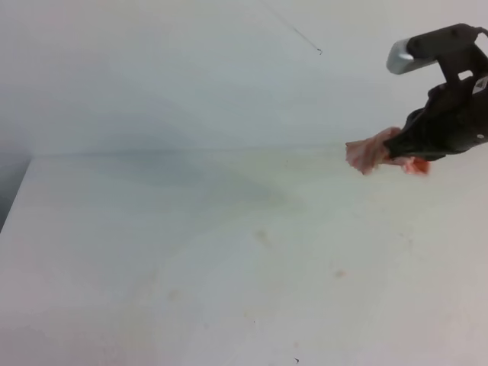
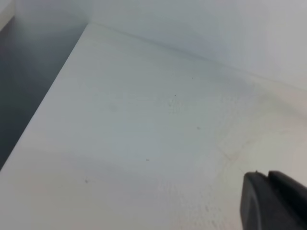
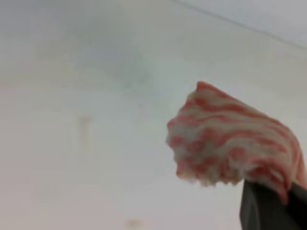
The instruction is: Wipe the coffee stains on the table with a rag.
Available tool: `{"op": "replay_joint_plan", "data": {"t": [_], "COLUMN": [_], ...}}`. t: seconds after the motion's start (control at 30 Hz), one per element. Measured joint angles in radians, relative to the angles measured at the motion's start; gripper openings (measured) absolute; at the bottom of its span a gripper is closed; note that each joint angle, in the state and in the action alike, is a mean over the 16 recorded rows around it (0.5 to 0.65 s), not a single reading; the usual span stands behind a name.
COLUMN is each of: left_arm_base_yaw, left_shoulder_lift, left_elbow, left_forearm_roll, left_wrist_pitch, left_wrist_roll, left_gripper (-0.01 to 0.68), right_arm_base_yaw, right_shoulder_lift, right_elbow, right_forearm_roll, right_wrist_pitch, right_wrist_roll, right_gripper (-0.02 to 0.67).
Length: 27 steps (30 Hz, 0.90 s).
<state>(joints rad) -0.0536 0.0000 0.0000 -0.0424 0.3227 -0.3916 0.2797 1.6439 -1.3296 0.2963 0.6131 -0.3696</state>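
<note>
While clamped in right pincer (image 1: 404, 155), rag (image 1: 371, 152) long axis sideways, free end pointing left

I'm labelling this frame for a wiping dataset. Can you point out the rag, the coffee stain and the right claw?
rag (image 1: 368, 152): exterior high view, on the bunched pink-and-white end sticking out left of the claw.
coffee stain (image 1: 261, 235): exterior high view, middle of the faint tan blotch on the table.
right claw (image 1: 408, 149): exterior high view, black fingertips clamping the rag.
</note>
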Motion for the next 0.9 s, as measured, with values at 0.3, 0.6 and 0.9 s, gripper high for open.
{"op": "replay_joint_plan", "data": {"t": [0.3, 0.6, 0.9], "left_arm_base_yaw": [0.000, 0.000, 0.000], "left_shoulder_lift": [0.000, 0.000, 0.000], "left_elbow": [0.000, 0.000, 0.000], "left_forearm_roll": [0.000, 0.000, 0.000], "left_wrist_pitch": [-0.001, -0.002, -0.002], "left_wrist_roll": [0.000, 0.000, 0.000], "left_gripper": [-0.001, -0.001, -0.001], "right_arm_base_yaw": [0.000, 0.000, 0.000], "right_shoulder_lift": [0.024, 0.054, 0.059], "right_elbow": [0.000, 0.000, 0.023], "right_forearm_roll": [-0.259, -0.310, -0.249], "right_wrist_pitch": [0.091, 0.170, 0.287], "right_wrist_roll": [0.185, 0.235, 0.236], "right_gripper": [0.097, 0.268, 0.172]}}
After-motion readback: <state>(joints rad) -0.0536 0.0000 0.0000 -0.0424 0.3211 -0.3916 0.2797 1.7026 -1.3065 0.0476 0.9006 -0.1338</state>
